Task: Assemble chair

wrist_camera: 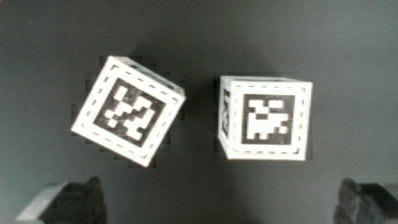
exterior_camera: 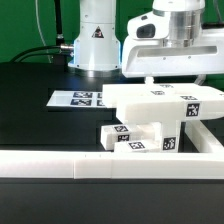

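**Loose Parts, Nothing Grasped**

Across black table (exterior_camera: 40,110), behind long white rail (exterior_camera: 100,162): stacked chair pieces (exterior_camera: 160,105), toward exterior view's right, beside marker board (exterior_camera: 78,98). Under gripper (wrist_camera: 217,205), jaws spread, empty: skewed block (wrist_camera: 125,108), straighter block (wrist_camera: 267,118), apart.

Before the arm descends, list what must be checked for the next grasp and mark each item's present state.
1. End effector open and empty: ok, the fingertips stand wide apart with nothing between them.
2. Parts under the wrist camera: ok, the turned block and the squarer block both show fully.
3. Blocks free of each other: ok, bare table shows between them.
4. Turned block lined up with the fingers: not ok, it lies rotated against them.
5. Clearance to the stacked chair parts: cannot tell.
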`<state>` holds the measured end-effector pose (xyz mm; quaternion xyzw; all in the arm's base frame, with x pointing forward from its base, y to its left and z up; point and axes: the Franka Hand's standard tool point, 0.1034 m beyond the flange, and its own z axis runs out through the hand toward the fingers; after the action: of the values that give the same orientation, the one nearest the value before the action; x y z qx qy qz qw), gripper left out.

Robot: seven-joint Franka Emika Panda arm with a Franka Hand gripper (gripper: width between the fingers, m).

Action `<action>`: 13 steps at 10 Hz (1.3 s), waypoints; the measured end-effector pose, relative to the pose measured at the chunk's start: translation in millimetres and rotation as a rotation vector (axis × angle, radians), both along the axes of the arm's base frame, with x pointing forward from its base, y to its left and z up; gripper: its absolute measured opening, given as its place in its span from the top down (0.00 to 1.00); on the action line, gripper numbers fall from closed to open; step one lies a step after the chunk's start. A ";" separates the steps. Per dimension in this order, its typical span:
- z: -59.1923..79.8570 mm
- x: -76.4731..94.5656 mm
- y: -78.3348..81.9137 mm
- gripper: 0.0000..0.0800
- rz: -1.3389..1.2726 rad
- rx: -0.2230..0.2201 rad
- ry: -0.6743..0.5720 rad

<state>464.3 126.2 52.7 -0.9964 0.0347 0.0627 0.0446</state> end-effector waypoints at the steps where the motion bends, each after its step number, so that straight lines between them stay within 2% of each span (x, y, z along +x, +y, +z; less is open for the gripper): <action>1: -0.3 -0.2 -0.1 0.19 0.000 0.000 0.001; 2: -0.6 -0.9 2.1 0.19 -0.008 -0.002 0.001; 4: -3.1 -4.6 21.1 0.19 0.009 -0.002 0.002; 5: -4.1 -1.1 25.4 0.19 0.037 -0.007 -0.003; 7: -5.0 8.3 21.3 0.19 0.081 0.000 0.002; 9: -7.0 6.7 18.8 0.19 0.092 0.002 -0.003; 10: -11.3 2.0 12.8 0.19 0.100 -0.001 -0.008; 13: -16.8 -3.9 16.5 0.19 0.109 -0.003 -0.003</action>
<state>460.3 142.8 35.9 -0.9970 -0.0196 0.0636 0.0395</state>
